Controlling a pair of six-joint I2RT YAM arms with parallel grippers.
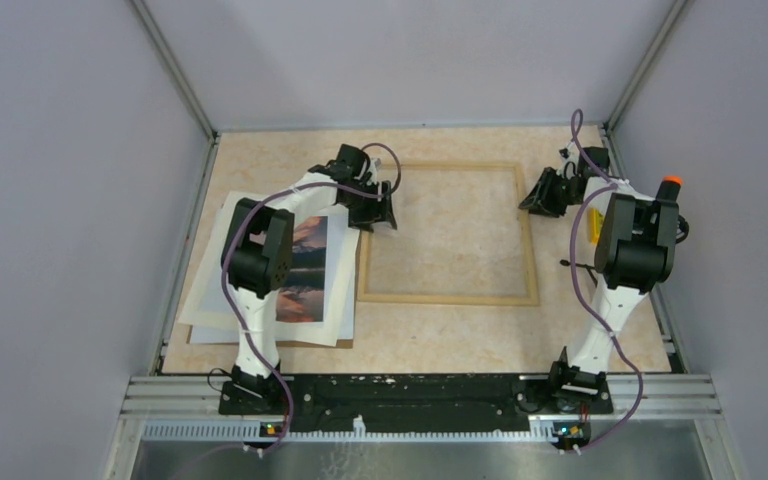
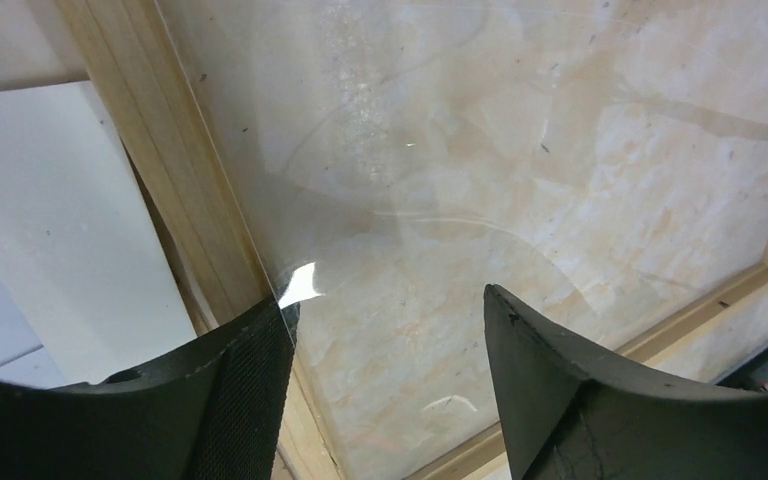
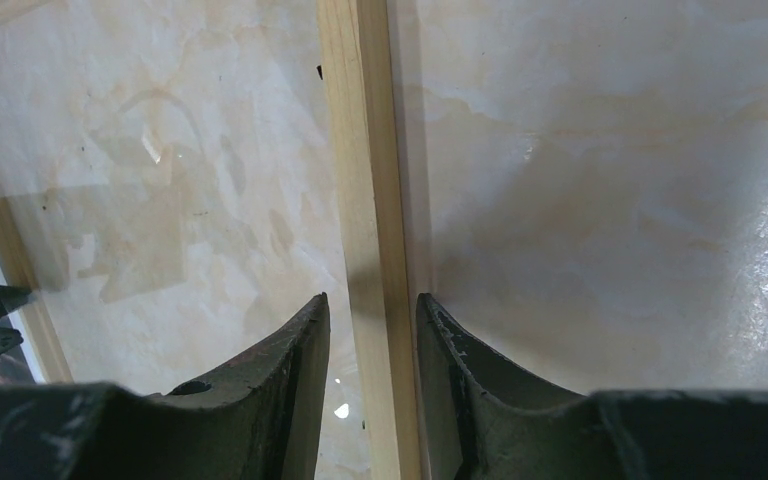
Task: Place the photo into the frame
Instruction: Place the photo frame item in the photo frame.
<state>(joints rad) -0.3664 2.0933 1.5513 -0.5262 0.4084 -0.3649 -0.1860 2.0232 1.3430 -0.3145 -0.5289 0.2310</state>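
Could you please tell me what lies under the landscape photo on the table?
The orange-and-blue landscape photo lies on overlapping white sheets, with a thin brown edge showing beneath. The left arm covers part, so the layers cannot be counted.

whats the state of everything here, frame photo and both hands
the frame: flat on the table, no photo inside
the photo: face up on white sheets, left of the frame
left hand: open, over the frame's left rail
right hand: straddling the frame's right rail, grip unclear
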